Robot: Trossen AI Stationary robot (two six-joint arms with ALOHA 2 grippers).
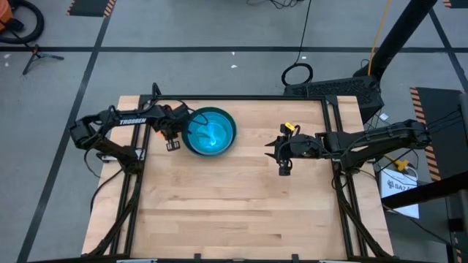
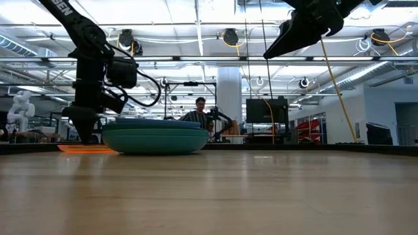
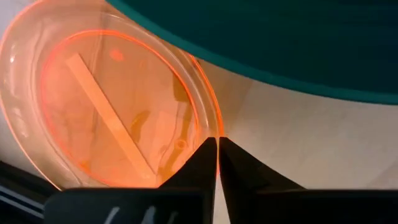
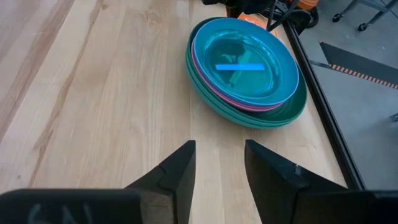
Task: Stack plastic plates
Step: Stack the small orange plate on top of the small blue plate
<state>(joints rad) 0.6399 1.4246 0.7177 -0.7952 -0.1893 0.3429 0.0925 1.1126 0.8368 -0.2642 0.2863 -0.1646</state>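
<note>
At the far left of the wooden table, beside the stack of round shallow plastic plates with its large teal base and blue top, lies a small translucent orange plate, its edge tucked just under the stack's teal rim. You can expect it to be light, stiff and slick, likely to skid if pushed; the thin raised rim is your best hold. Your left gripper has its fingers pressed together with the tips at that rim, and whether they pinch it you cannot tell. Your right gripper hangs above mid-table, fingers apart, holding nothing.
</note>
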